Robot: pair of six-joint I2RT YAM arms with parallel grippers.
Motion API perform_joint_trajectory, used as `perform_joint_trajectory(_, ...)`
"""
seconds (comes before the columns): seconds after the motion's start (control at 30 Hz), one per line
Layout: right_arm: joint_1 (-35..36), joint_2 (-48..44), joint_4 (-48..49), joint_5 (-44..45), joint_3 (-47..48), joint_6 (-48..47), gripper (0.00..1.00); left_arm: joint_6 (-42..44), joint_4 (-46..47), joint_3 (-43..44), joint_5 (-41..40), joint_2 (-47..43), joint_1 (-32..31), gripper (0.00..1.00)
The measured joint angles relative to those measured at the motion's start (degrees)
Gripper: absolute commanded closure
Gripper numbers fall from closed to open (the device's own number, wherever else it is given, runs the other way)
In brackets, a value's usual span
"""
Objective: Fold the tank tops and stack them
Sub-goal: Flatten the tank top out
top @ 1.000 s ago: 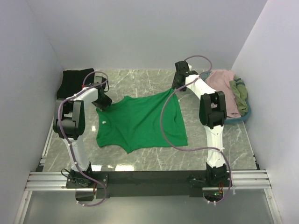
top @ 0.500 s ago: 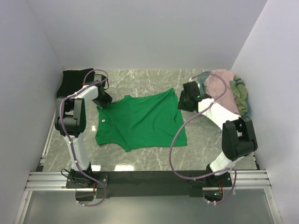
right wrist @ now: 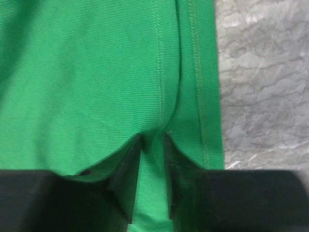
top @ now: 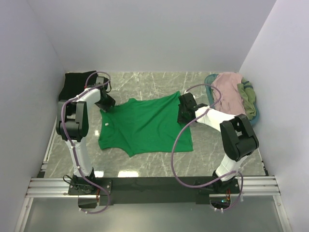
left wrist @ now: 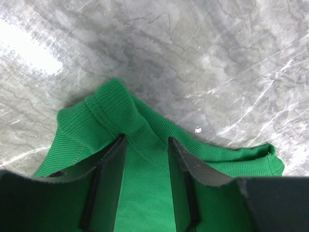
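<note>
At the far left corner of the grey marble-patterned table (top: 145, 82) a black cloth tank top (top: 75, 83) lies folded in a flat, dark rectangle against the wall. Just to its right the left gripper (top: 107, 104) is down at the table surface, on the upper left corner of the bright green ribbed cloth tank top (top: 145, 128). In the left wrist view this gripper (left wrist: 146, 145) has its two dark fingers (left wrist: 113, 169) set on either side of a raised ridge of green cloth, standing apart where a hemmed strap end humps up off the marble. The green top lies spread mostly flat across the middle of the table, well apart from the black one. At its right edge the right gripper (top: 183, 111) presses down on the cloth. The right wrist view shows this gripper (right wrist: 153, 145) with its jaws nearly together, nipping a small pucker of green fabric just inside the stitched hem. Further right, a dusty pink cloth tank top (top: 229, 89) and an olive cloth tank top (top: 247, 96) are heaped in a teal oval basket (top: 256, 116) by the right wall.
</note>
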Motion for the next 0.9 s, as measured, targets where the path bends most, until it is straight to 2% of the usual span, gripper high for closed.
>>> perform_joint_trajectory(0.03,0.1,0.0,0.2,0.2,0.0,0.1,0.91,0.0,0.1,0.0,0.1,0.0,0.1,0.54)
perform_joint_trajectory(0.13,0.4,0.0,0.5,0.8,0.0,0.3,1.0,0.0,0.3,0.0,0.3,0.0,0.4,0.54)
perform_joint_trajectory(0.3,0.6,0.0,-0.1,3.2,0.0,0.2,1.0,0.0,0.5,-0.1,0.8,0.0,1.0,0.54)
perform_joint_trajectory(0.57,2.8,-1.6,-6.5,13.1,1.4,-0.1,1.0,0.2,0.7,-0.2,1.2,0.0,1.5,0.53)
perform_joint_trajectory(0.77,3.3,-1.2,-8.3,17.0,1.7,0.0,1.0,0.4,1.4,-0.6,1.5,-0.1,1.6,0.52)
perform_joint_trajectory(0.87,3.3,-0.4,-8.3,17.1,1.5,0.3,0.88,1.0,2.6,-1.4,2.2,-0.7,1.6,0.49)
perform_joint_trajectory(0.9,3.3,-0.2,-8.4,17.1,1.5,0.5,0.71,1.4,3.0,-1.7,2.4,-0.9,1.6,0.46)
